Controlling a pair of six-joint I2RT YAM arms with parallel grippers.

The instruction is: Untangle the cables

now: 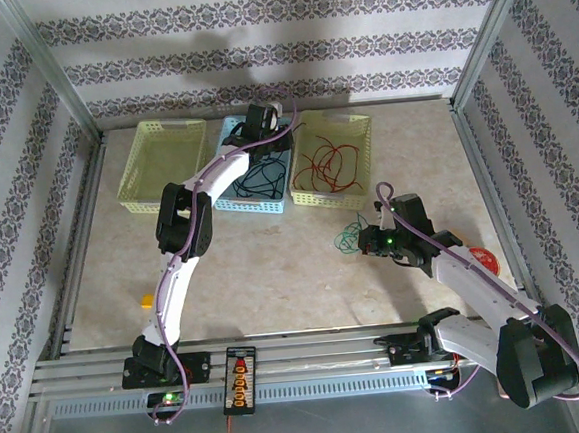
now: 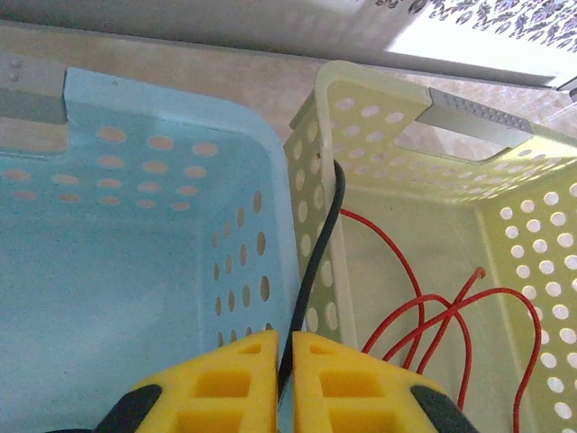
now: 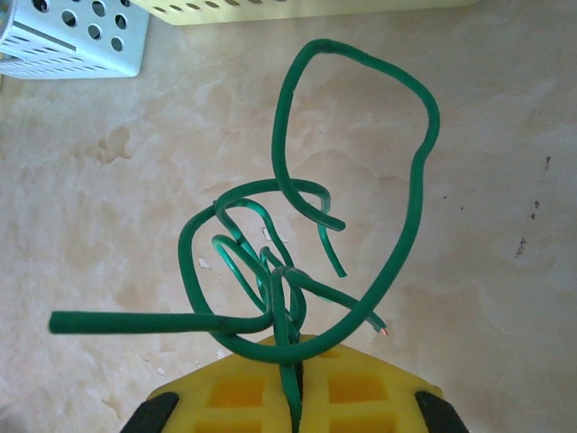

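Top camera first: the left arm is stretched out to the far side, and the left gripper (image 1: 259,124) hangs over the back of a light blue perforated plastic basket (image 1: 259,209) holding a dark tangle of thin wires (image 1: 261,179). To its right, a yellow-green perforated basket (image 1: 365,160) holds loose red wires (image 1: 328,165). A second yellow-green basket (image 1: 162,164) sits on the blue one's left. That looks like one colour per basket. The right gripper (image 1: 372,242) is low over the beige table (image 1: 274,268), at a small green wire clump (image 1: 348,237) near the baskets but apart from them.

Over to the left wrist camera: the yellow fingers (image 2: 234,379) are pressed together, pinching a thin black wire (image 2: 311,271). It climbs from between them along the seam where the blue wall meets the yellow-green wall. Whether it rests on a rim or sits in the gap, I can't tell. The red wires lie just right of it, so I'd say the pinch is there to keep the black one on the blue side.

Right wrist camera now: the fingers are closed on one strand of the green clump (image 3: 297,271). Its loops thread through each other, a stub pokes out left and a bare tip shows on the right. Gripping a single strand leaves the knot loose, but working it apart probably needs a second grip.
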